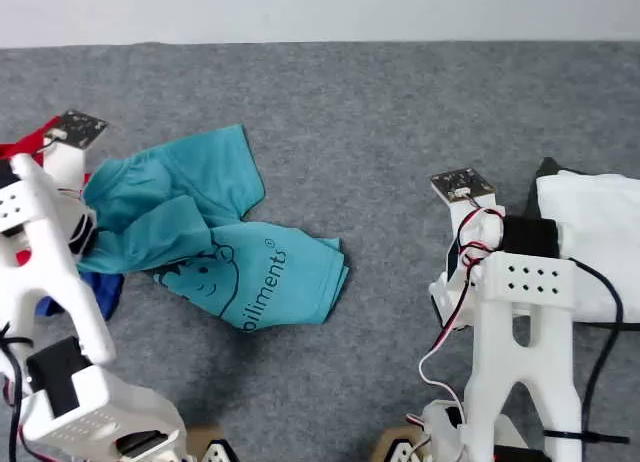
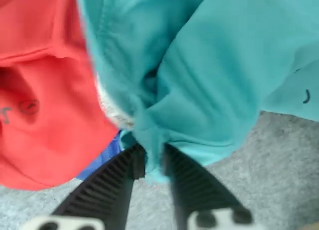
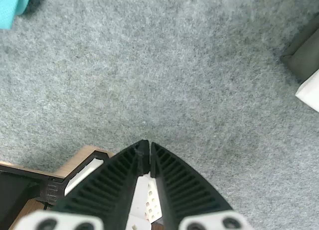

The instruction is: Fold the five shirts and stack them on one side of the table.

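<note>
A teal shirt [image 1: 215,252] lies crumpled on the grey table, left of the middle, with dark print facing up. My left gripper [image 2: 153,158] is slightly open around a fold of the teal shirt [image 2: 199,90] at its left edge. A red shirt [image 2: 45,100] and a blue shirt [image 2: 102,160] lie under that edge; both also peek out beside the left arm [image 1: 40,272]. At the right edge lies a folded white shirt [image 1: 595,237] over a dark one [image 1: 548,168]. My right gripper [image 3: 149,148] is shut with nothing in it, just above bare carpet in front of the right arm [image 1: 510,302].
Grey carpet [image 1: 400,132] covers the table, with open room in the middle and along the back. Wooden base pieces [image 3: 75,165] of the arm mounts sit at the front edge.
</note>
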Robot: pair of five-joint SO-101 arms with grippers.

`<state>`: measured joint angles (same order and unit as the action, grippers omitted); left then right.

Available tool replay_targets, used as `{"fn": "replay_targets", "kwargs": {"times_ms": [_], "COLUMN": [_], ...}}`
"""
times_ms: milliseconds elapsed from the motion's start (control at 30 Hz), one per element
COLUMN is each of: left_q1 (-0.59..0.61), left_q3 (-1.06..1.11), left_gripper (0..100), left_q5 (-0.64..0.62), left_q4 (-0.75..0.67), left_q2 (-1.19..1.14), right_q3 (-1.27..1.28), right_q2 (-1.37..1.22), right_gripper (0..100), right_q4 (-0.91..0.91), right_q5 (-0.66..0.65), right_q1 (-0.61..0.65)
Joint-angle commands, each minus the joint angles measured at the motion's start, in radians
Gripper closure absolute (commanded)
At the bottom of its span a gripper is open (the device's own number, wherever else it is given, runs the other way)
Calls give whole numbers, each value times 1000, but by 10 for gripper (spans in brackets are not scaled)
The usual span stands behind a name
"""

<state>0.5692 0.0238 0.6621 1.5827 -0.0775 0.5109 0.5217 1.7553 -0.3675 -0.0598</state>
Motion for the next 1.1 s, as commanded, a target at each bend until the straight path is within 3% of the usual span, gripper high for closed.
{"fn": "replay_targets", "kwargs": {"times_ms": [0, 167, 400, 533, 700, 1067], "left_q1": [3, -49, -5, 74, 164, 315], "left_q3": [-61, -295, -433, -334, -142, 131], "left_gripper": [833, 828, 829, 830, 830, 830], "left_q5": [15, 12, -86, -95, -95, -95], "left_q4": [29, 166, 172, 172, 169, 81], "left_q2": [54, 54, 72, 135, 244, 427], "right_q3": [-49, -51, -103, -135, -269, -703], "right_q2": [-2, -2, -4, -54, -300, -806], "right_gripper": [989, 989, 987, 987, 989, 989], "right_q4": [33, 33, -28, -151, -242, -243], "right_q5": [8, 11, 11, 8, 12, 12], "right_q1": [-2, 2, 142, 226, 334, 599]}}
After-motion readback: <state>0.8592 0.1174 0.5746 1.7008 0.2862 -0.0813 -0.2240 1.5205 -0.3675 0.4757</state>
